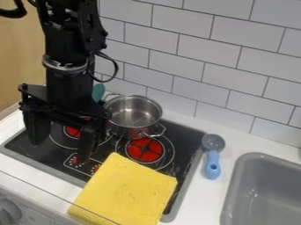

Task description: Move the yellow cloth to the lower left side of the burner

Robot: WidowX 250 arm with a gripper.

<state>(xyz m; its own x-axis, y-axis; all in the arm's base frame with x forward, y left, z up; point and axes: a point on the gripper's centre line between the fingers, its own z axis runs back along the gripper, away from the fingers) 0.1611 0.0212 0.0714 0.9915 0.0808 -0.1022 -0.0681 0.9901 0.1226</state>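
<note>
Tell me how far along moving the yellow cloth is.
Nothing looks clearly done: the yellow cloth lies across the front edge of the cooktop, toward its right. Nothing is in hand; the open gripper hangs over the cooktop's left part, apart from the cloth. Left to do, it seems: grasp the cloth, shift it left and let go.

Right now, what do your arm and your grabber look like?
My arm is black and chunky, with a shiny silver-grey ring around it and a thin black cable that makes a loop at its side. My end effector is black too. It has a wide crosspiece and two thick fingers that get narrower towards their tips.
</note>
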